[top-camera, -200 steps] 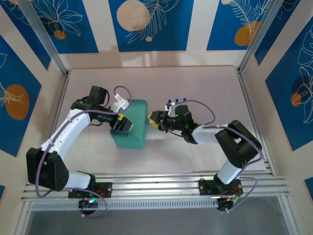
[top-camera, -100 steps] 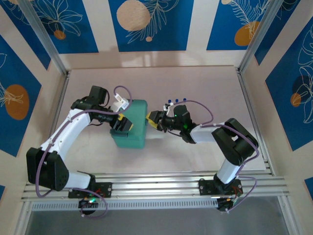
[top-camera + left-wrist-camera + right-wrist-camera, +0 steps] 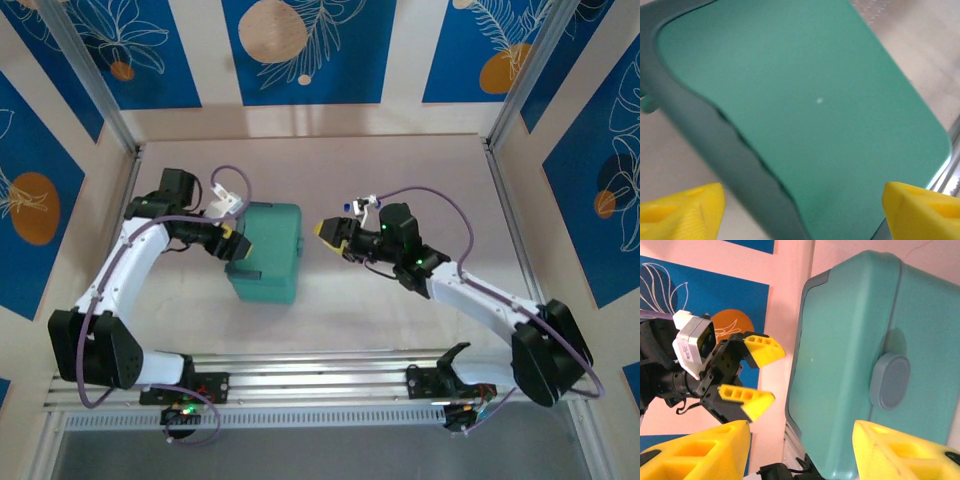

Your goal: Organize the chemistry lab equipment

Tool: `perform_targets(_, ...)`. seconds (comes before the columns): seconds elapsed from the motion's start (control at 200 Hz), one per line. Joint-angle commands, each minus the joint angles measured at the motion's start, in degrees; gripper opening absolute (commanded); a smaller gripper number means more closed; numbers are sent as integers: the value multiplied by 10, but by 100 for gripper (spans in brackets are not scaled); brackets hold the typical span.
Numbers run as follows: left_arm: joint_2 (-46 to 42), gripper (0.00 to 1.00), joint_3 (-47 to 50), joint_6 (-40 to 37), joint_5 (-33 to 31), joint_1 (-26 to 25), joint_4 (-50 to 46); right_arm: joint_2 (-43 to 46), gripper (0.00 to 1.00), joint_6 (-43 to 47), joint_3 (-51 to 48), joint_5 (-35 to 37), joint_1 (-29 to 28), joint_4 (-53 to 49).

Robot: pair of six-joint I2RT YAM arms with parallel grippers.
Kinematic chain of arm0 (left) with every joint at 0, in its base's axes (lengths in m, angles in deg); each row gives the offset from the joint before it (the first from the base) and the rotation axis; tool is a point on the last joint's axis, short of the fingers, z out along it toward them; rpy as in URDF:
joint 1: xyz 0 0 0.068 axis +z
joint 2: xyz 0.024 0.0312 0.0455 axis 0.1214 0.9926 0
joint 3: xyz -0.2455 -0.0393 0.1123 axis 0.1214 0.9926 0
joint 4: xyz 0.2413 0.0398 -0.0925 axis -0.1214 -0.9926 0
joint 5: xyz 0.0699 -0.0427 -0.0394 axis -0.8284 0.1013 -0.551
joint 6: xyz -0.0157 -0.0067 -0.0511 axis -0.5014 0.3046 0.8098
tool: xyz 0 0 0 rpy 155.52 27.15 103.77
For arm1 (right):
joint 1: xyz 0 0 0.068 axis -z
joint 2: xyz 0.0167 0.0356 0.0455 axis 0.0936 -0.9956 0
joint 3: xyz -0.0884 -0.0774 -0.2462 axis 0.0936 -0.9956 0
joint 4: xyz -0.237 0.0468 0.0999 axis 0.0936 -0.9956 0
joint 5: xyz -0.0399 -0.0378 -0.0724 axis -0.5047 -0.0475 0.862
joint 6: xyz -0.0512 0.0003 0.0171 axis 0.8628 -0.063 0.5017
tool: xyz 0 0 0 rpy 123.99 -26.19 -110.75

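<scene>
My left gripper has its yellow jaws spread with nothing between them. The right wrist view shows this plainly, with a strip of background between those jaws and the teal hinged plastic case. From above, the same jaws seem to sit right at the case's left edge, so I can't judge contact from there. My right gripper is parted too and empty, just off the case's right side.

The left wrist view gives me the smooth lid close up. The right wrist view gives the side with a grey oval latch. The case lies shut on the table, so I cannot tell what is inside.

Open tabletop stretches beyond the case toward the back wall and off to the right. A metal rail runs along the near edge.
</scene>
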Motion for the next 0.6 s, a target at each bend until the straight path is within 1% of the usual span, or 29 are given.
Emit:
perform_targets(0.0, -33, 82, 5, -44, -34, 9, -45, 39, 58, 60, 11, 45, -1, -137)
perform_targets(0.075, -55, 83, 35, -61, -76, 9, -35, 59, 58, 76, 16, 65, -2, -173)
perform_targets(0.165, -77, 83, 65, -93, -100, 8, -41, 74, 58, 94, 28, 91, -6, -220)
perform_targets(0.255, -95, 83, 87, -129, -97, 8, -60, 85, 58, 103, 35, 109, -9, -252)
perform_targets(0.37, -118, 83, 119, -152, -118, 8, -52, 92, 58, 97, 32, 113, -5, -264)
perform_targets(0.455, -123, 83, 133, -172, -111, 1, -60, 95, 58, 93, 28, 114, -1, -265)
perform_targets(0.515, -122, 84, 141, -178, -104, -8, -58, 97, 58, 93, 27, 113, 2, -266)
perform_targets(0.595, -111, 84, 147, -170, -112, -26, -40, 108, 58, 96, 31, 124, 3, -278)
